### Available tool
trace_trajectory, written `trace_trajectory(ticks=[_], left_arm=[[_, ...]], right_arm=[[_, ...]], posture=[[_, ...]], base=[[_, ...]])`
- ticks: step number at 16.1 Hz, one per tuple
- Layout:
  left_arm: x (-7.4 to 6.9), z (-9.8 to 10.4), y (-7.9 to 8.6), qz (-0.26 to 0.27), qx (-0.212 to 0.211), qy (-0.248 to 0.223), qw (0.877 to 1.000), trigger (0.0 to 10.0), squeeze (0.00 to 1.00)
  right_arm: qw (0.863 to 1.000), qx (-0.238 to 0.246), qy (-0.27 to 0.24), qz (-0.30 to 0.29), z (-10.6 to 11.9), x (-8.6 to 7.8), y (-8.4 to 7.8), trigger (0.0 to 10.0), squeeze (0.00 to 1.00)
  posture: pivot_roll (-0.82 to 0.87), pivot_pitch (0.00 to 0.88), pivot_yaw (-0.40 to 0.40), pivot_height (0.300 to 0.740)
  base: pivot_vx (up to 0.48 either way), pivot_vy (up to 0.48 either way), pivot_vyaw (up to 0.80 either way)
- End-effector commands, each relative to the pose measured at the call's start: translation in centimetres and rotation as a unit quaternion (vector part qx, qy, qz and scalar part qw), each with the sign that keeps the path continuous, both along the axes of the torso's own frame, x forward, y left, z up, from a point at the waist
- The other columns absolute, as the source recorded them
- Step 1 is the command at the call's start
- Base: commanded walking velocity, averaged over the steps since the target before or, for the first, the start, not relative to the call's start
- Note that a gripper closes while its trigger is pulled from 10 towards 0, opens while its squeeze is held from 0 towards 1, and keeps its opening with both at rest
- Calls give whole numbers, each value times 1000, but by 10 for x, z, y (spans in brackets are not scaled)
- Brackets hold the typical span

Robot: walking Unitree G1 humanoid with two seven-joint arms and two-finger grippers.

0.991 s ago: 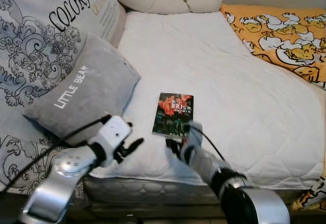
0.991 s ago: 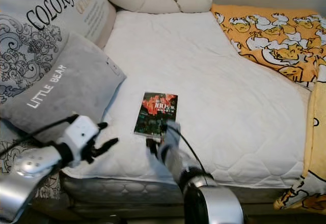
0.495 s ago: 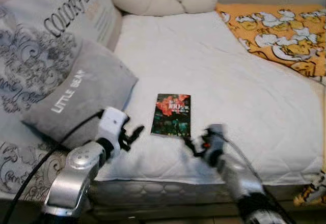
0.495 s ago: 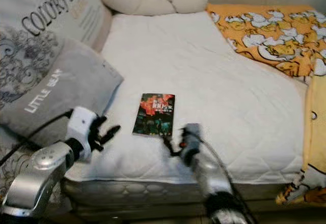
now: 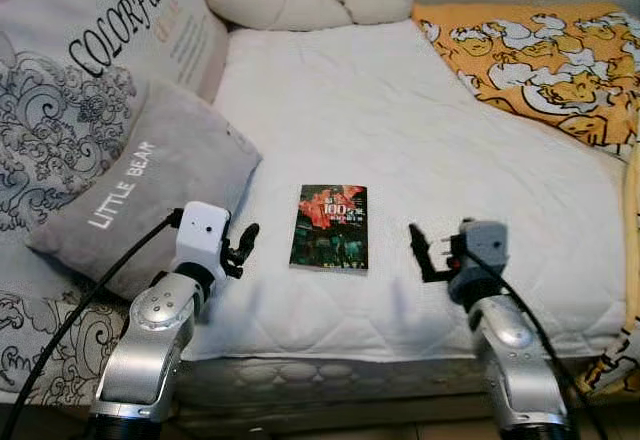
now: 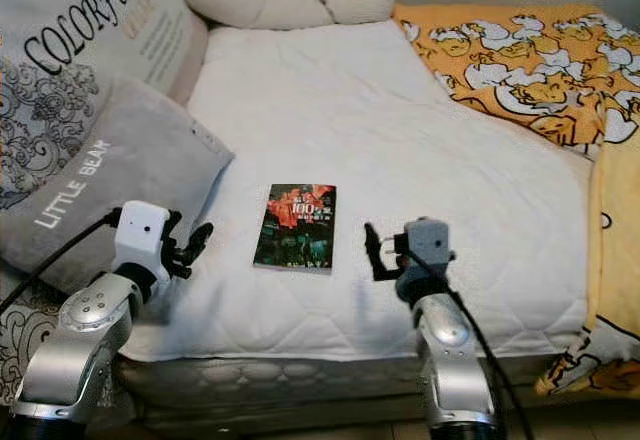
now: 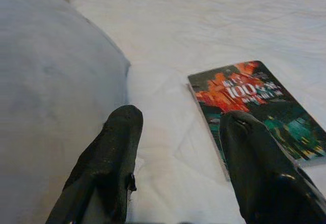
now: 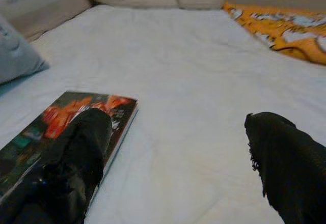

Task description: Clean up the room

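A small book with a dark red and green cover lies flat on the white mattress, near its front edge. My left gripper hovers just left of the book, open, with nothing between its fingers. In the left wrist view the book lies by one finger. My right gripper sits a little to the right of the book, also open and empty. The right wrist view has the book lying past one finger.
A grey "LITTLE BEAR" cushion leans on a large printed pillow at the left, close to my left arm. A cream bolster lies at the head of the bed. An orange patterned blanket covers the right side.
My right gripper has left the book's near edge and swung out to its right. The left gripper has moved forward and a little away from the book. The camera has shifted a little.
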State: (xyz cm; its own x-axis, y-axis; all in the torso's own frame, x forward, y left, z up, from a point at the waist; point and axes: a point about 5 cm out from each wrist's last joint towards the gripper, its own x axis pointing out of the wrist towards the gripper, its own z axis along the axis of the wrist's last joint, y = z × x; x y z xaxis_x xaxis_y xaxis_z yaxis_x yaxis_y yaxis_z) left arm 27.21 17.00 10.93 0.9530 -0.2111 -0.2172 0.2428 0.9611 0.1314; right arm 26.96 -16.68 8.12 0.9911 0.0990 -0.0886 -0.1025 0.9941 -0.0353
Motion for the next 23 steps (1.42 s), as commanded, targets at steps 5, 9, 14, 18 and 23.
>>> trace_trajectory(ticks=[5, 9, 14, 18, 23], left_arm=[[-12, 4, 7, 43, 14, -25, 999, 10000, 0], [-14, 1, 12, 57, 7, -20, 998, 10000, 0], [-10, 0, 9, 47, 7, -14, 999, 10000, 0], [-8, -1, 11, 56, 6, -14, 998, 10000, 0], [-13, -2, 18, 66, 10, -12, 998, 10000, 0]], right_arm=[[1000, 6, -2, -12, 0, 2, 8, 10000, 1000], [999, 16, 18, -27, -3, -5, 5, 10000, 1000], [999, 22, 24, -36, -3, -12, -1, 10000, 1000], [999, 18, 28, -32, -2, -12, 1, 10000, 1000], [998, 24, 38, -43, -6, -16, 2, 10000, 1000]], posture=[[46, 0, -46, 740], [18, 0, -26, 740], [-8, 0, -2, 740], [-5, 0, -6, 740], [-1, 0, -5, 740]], base=[[0, 0, 0], [0, 0, 0], [0, -204, 0], [0, -386, 0], [0, -391, 0]])
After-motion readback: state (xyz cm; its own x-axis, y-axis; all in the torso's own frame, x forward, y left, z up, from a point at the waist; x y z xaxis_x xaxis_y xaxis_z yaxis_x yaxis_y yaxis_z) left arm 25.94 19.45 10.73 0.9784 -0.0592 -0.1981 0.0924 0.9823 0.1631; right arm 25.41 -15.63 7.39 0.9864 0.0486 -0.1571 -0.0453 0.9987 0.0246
